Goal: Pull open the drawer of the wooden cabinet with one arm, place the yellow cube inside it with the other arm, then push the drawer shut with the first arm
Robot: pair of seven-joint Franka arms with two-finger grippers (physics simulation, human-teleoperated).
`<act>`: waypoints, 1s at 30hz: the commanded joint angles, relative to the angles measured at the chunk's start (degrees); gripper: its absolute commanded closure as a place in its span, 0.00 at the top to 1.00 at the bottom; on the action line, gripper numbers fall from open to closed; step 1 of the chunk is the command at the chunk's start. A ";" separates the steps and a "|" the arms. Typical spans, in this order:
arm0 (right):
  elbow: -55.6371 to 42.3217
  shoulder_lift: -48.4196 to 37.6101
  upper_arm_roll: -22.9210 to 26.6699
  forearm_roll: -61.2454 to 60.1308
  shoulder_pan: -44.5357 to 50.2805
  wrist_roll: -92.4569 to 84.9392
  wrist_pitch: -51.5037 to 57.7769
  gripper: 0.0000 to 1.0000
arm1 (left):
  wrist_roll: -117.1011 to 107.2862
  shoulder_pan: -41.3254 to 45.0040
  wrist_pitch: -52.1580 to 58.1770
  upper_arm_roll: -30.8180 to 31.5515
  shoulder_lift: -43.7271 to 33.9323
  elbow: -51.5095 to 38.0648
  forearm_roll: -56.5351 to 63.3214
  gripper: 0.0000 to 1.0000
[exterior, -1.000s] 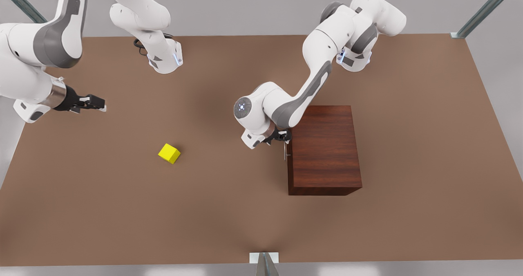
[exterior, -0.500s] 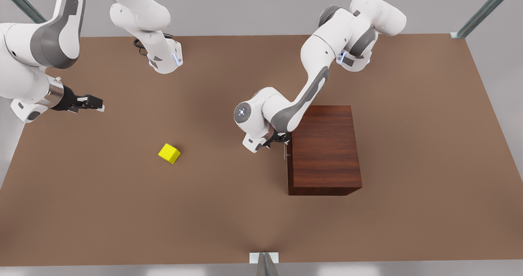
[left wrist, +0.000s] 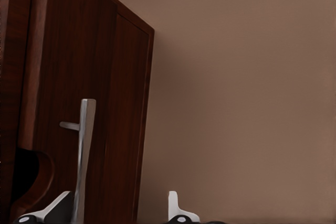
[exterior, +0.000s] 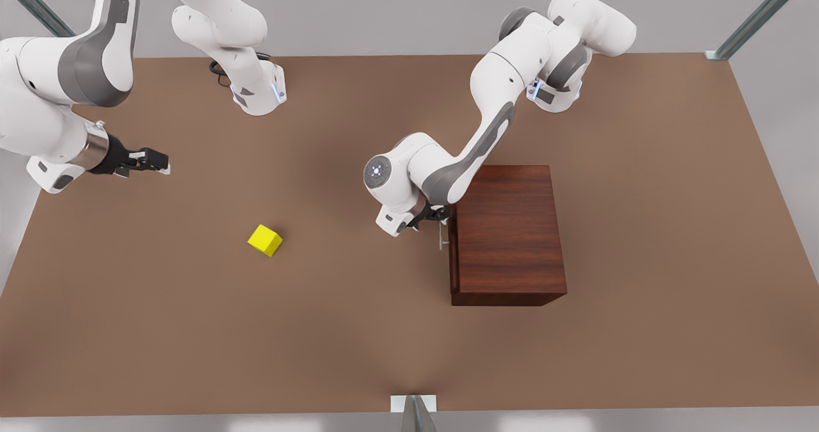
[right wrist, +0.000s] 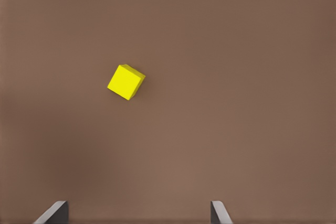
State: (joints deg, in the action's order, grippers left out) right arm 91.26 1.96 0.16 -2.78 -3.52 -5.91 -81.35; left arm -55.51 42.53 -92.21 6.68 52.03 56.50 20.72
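Note:
The wooden cabinet [exterior: 508, 233] stands at the front view's right, seen close up as a dark wooden cabinet [left wrist: 131, 66] in the left wrist view. Its drawer [exterior: 452, 262] faces the front view's left and sits a sliver out, with a silver bar handle [exterior: 441, 237]. My left gripper [exterior: 434, 217] is at that handle [left wrist: 84, 150]; the bar lies between its open fingers, close against one finger [left wrist: 58, 208]. The yellow cube [exterior: 265, 240] lies on the table. My right gripper [exterior: 157, 161] hovers open, well above and away from the cube [right wrist: 126, 82].
The brown table [exterior: 358, 329] carries both arm bases at its far edge, one base [exterior: 259, 93] and the other base [exterior: 553, 96]. A metal bracket [exterior: 414, 406] sits at the near edge. Open tabletop lies between cube and cabinet.
The left gripper and the handle have shifted slightly toward the front view's left, and the drawer front now stands a little out. The right gripper has drifted slightly.

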 commanded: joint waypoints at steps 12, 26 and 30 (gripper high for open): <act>0.06 -0.12 0.10 -0.03 -0.79 -0.77 0.14 1.00 | 0.75 -0.43 3.18 -0.26 1.68 -2.80 -3.14 0.90; 0.06 -0.12 0.19 -0.03 -1.05 -0.86 0.49 1.00 | 0.67 -0.35 0.63 -0.53 3.08 -6.58 -3.76 0.93; 0.06 -0.03 0.28 -0.03 -1.05 -0.86 0.49 1.00 | 0.67 -0.26 -0.69 -0.61 3.70 -6.66 -3.67 0.93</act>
State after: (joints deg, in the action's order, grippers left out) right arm 91.34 1.98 0.34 -2.78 -4.26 -6.52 -80.98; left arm -55.09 42.24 -91.90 6.08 55.80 49.89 16.95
